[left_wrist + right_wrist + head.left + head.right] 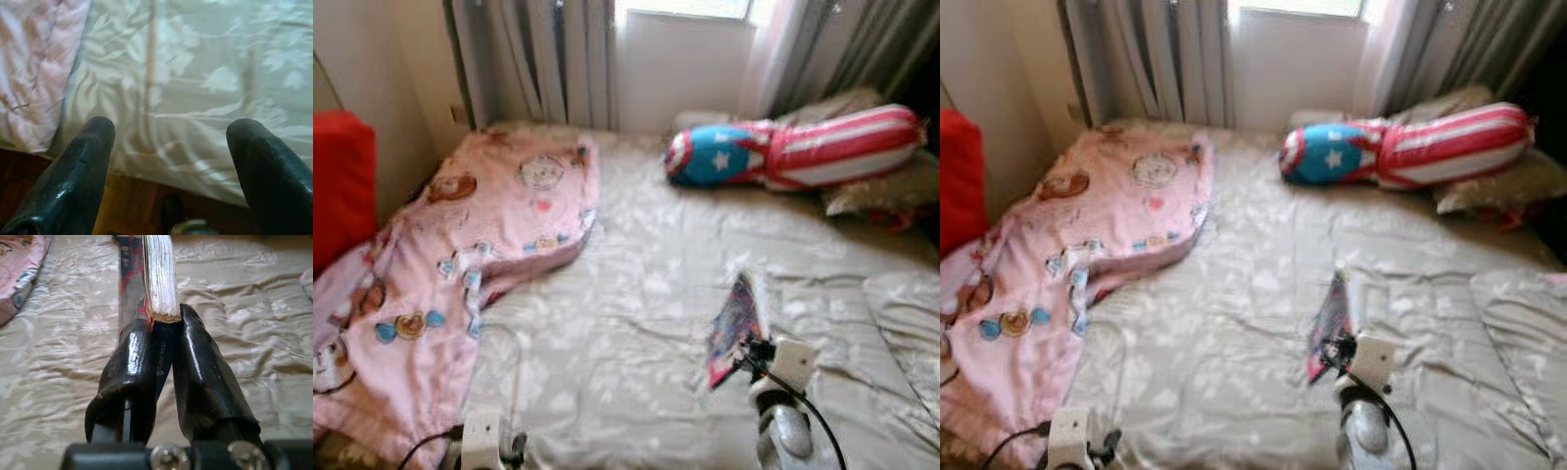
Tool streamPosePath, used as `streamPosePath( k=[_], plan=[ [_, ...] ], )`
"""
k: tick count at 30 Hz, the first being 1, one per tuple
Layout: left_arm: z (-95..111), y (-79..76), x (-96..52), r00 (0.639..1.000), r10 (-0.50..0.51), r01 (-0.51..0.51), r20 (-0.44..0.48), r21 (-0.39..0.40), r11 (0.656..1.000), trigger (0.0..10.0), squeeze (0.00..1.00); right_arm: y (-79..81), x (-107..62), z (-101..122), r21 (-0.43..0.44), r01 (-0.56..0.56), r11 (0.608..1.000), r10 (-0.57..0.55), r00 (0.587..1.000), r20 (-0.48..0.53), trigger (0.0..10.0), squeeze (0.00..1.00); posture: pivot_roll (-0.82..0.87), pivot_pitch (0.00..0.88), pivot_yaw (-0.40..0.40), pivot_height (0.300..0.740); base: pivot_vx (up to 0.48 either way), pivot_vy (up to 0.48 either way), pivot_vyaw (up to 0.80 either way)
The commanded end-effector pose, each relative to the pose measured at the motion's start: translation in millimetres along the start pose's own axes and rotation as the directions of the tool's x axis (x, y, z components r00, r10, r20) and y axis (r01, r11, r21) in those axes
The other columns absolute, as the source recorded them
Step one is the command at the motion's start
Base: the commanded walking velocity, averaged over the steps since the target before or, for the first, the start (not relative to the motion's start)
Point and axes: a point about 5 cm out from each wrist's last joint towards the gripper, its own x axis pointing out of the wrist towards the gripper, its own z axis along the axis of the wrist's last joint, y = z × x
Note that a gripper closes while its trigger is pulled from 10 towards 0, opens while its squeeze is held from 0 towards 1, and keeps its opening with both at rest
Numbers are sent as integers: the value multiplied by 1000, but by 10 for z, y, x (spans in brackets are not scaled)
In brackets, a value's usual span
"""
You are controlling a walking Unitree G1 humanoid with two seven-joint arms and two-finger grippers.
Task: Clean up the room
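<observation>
Book (734, 328), thin with a glossy colourful cover, stands on edge above the wrinkled beige leaf-patterned bed (636, 294) at about 5 o'clock, clamped in the right gripper (751, 354). A pink cartoon-print blanket (460, 255) lies at 9 o'clock, a star-and-stripe bolster pillow (793, 152) at 1 o'clock.

Left wrist view: the left gripper (168, 139) fingers are spread apart over the bed's edge.

Right wrist view: black fingers (129, 367) pinch the book's spine; pale page edges show, print unreadable.

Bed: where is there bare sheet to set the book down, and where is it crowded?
The widest free patch of sheet lies mid-bed, between the pink blanket and the book held in the right pincer. Another runs below the star pillow. The robot's left side is crowded by the blanket, the far right by pillows and rumpled bedding.
</observation>
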Motion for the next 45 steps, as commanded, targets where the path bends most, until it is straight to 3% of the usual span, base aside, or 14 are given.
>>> streamPosePath(
  k=[1, 37, 40, 45],
  plan=[
    [-47, -54, -17, 1000, -14, 13, -15, -7, 1000, 10000, 0, -98, 26, 87, -5, 30, 1000, -30, 999, 41, 10000, 0, -18, 0, -43, 740, 0, -409, 0],
    [-52, -62, -20, 1000, -17, 17, -14, -5, 1000, 10000, 0, -102, 25, 70, -4, 33, 999, -33, 999, 29, 10000, 0, -15, 0, -43, 740, 0, -409, 0],
    [130, -149, 43, 997, -48, 49, 54, -14, 999, 10000, 0, -67, 28, 63, -1, 14, 1000, -14, 1000, 24, 10000, 0, -14, 0, -45, 740, 0, 134, 0],
    [138, -166, 45, 997, -53, 54, 59, -14, 998, 10000, 0, -57, 28, 59, 2, 9, 1000, -9, 1000, 21, 10000, 0, -16, 0, -43, 740, 0, 480, 0]
  ],
)
